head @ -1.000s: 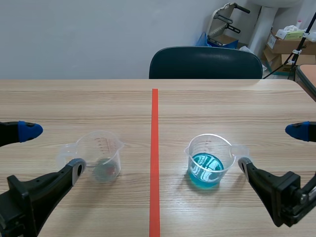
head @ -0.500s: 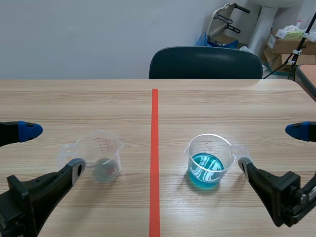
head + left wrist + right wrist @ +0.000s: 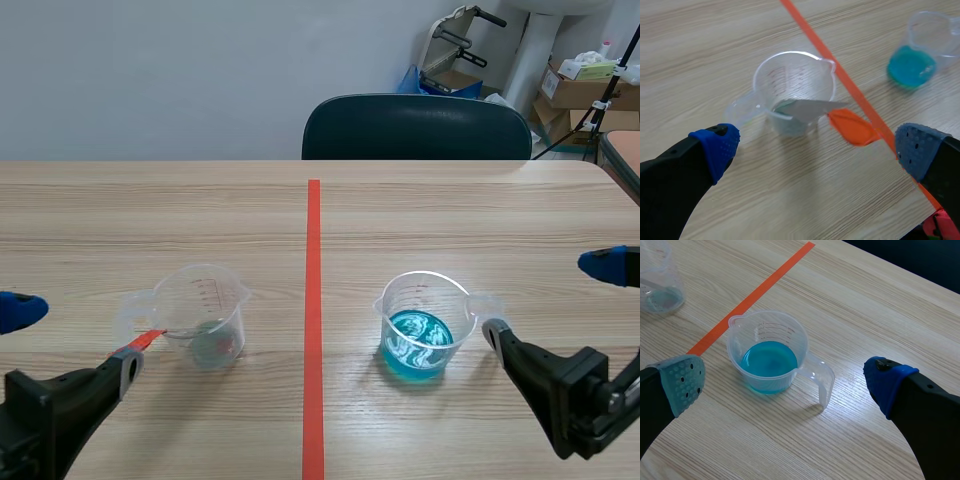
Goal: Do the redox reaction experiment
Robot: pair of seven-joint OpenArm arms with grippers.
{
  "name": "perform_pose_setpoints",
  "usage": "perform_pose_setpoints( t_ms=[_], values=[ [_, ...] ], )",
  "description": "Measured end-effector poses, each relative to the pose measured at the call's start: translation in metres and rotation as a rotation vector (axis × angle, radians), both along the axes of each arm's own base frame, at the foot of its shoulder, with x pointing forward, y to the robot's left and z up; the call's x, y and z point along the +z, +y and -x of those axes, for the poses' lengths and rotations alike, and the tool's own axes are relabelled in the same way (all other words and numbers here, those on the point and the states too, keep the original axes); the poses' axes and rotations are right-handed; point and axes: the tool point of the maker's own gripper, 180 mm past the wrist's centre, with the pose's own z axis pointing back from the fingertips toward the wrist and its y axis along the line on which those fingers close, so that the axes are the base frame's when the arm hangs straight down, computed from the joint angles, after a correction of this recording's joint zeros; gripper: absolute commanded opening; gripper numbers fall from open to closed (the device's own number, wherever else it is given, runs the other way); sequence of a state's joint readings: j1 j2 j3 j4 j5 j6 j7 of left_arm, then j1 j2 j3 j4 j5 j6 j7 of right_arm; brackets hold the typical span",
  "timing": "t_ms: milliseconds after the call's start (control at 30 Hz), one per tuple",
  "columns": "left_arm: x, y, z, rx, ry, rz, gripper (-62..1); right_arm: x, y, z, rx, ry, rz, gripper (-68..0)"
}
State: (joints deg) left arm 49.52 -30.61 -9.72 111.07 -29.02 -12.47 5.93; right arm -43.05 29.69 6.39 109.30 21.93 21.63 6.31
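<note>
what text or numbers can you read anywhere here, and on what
No text here can be read.
Clear measuring cup: printed scale marks on its wall, too small to read.
Cup of blue liquid: scale marks with tiny numbers, too faint to read.
Cardboard boxes at the back: any print on them is too small to read.

Thick black fingers, smooth and tapering; at each fingertip, soft dotted pads, blue or grey-green.
</note>
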Motion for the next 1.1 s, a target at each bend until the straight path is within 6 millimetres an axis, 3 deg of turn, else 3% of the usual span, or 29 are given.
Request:
perform_pose_setpoints(
  t_ms=[300, 500, 700, 1100],
  values=[
    [0.033, 0.005, 0.017, 0.091, -0.029, -0.025, 1.4, 0.0, 0.0, 0.0, 0.0, 0.0, 0.0, 0.4],
    [0.042, 0.003, 0.028, 0.11, -0.02, -0.053, 1.4, -0.001, 0.001, -0.001, 0.02, -0.007, 0.027, 0.4],
    [0.053, 0.007, 0.026, 0.169, -0.051, -0.081, 1.4, 0.007, 0.003, -0.012, 0.039, -0.061, 0.067, 0.4],
    [0.058, 0.005, 0.024, 0.161, -0.069, -0.087, 1.4, 0.016, 0.068, -0.028, 0.28, -0.176, 0.146, 0.4]
  ],
)
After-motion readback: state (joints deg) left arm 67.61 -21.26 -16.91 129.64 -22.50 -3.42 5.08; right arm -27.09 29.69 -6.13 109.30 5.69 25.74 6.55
